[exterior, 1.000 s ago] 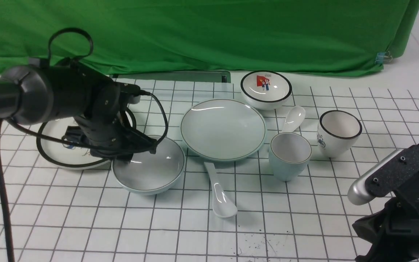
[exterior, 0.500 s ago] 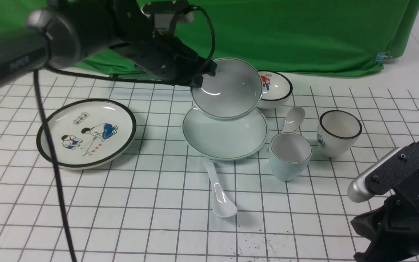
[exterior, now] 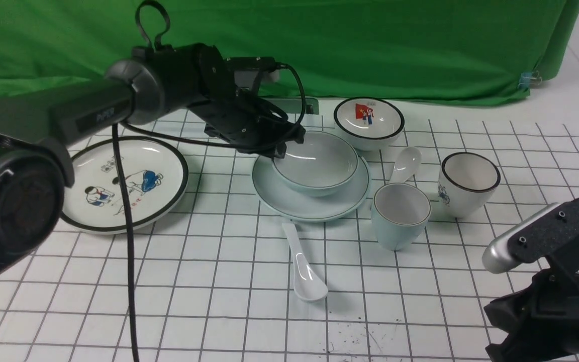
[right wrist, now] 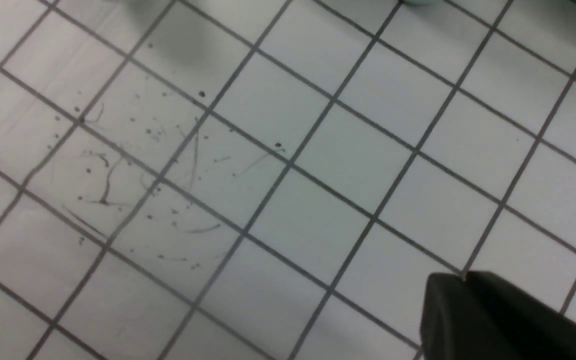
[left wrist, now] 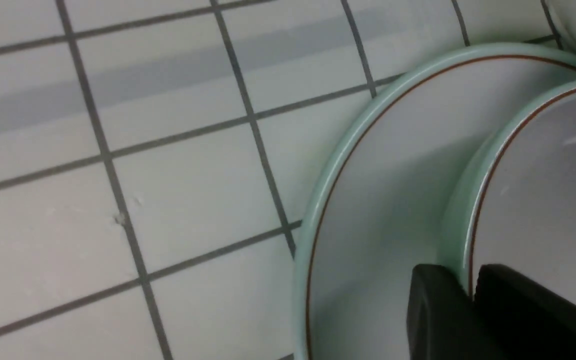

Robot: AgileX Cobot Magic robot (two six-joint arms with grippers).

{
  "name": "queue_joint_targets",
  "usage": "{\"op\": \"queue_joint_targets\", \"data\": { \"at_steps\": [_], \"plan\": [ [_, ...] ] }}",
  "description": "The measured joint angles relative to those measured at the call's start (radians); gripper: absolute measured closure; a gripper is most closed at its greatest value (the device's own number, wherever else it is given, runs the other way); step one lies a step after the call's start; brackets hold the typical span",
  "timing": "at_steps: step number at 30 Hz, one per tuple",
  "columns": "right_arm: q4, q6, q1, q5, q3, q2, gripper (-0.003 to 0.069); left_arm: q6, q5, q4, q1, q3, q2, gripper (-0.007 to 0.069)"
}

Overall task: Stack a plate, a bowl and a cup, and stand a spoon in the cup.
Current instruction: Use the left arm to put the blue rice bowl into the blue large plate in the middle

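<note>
The pale green bowl (exterior: pixel 317 161) sits upright inside the pale green plate (exterior: pixel 289 198) at the table's middle. My left gripper (exterior: pixel 278 151) is at the bowl's left rim. In the left wrist view its two dark fingers straddle that rim (left wrist: pixel 470 285), one outside the wall and one inside, shut on the bowl (left wrist: pixel 543 175) over the plate (left wrist: pixel 393 165). The pale green cup (exterior: pixel 400 213) stands empty to the right of the plate. The plain spoon (exterior: pixel 303 261) lies in front of the plate. My right gripper (right wrist: pixel 463 280) hovers shut over bare mat at the front right.
A black-rimmed plate with cartoon children (exterior: pixel 123 183) lies at the left. Behind and to the right are a black-rimmed bowl (exterior: pixel 368 120), a second spoon (exterior: pixel 406 163) and a white cup with a blue drawing (exterior: pixel 468 183). Green cloth (exterior: pixel 319 45) backs the table.
My left arm lifted the bowl from the mat's left front, carried it rightward over the plate and lowered it onto the plate. The right arm has barely moved.
</note>
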Motion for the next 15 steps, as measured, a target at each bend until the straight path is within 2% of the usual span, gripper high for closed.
{"op": "queue_joint_targets", "data": {
  "at_steps": [1,2,3,4,5,7,11,15],
  "plan": [
    [0.010,0.015,0.000,0.024,-0.009,0.011,0.0558,0.002,0.015,0.000,-0.004,-0.006,0.000,0.0491],
    [0.010,0.017,0.000,0.024,-0.012,0.014,0.0558,0.002,0.019,0.000,-0.004,-0.007,0.000,0.0482],
    [0.021,0.024,0.000,0.075,-0.051,0.044,0.0518,0.002,0.058,0.000,-0.007,-0.024,0.000,0.0405],
    [0.022,0.024,0.000,0.081,-0.051,0.044,0.0512,0.002,0.065,0.000,-0.008,-0.027,0.000,0.0395],
    [0.025,0.026,0.000,0.115,-0.109,0.079,0.0471,0.002,0.116,0.003,-0.009,-0.051,-0.006,0.0313],
    [0.027,0.033,0.000,0.144,-0.202,0.131,0.0409,-0.006,0.178,0.031,-0.009,-0.082,-0.039,0.0214],
    [0.030,0.040,-0.012,0.154,-0.378,0.245,0.0321,-0.021,0.219,0.111,-0.009,-0.099,-0.154,0.0138],
    [0.032,0.040,-0.058,0.177,-0.555,0.395,0.0265,-0.041,0.246,0.141,-0.009,-0.102,-0.314,0.0151]
  ]
}}
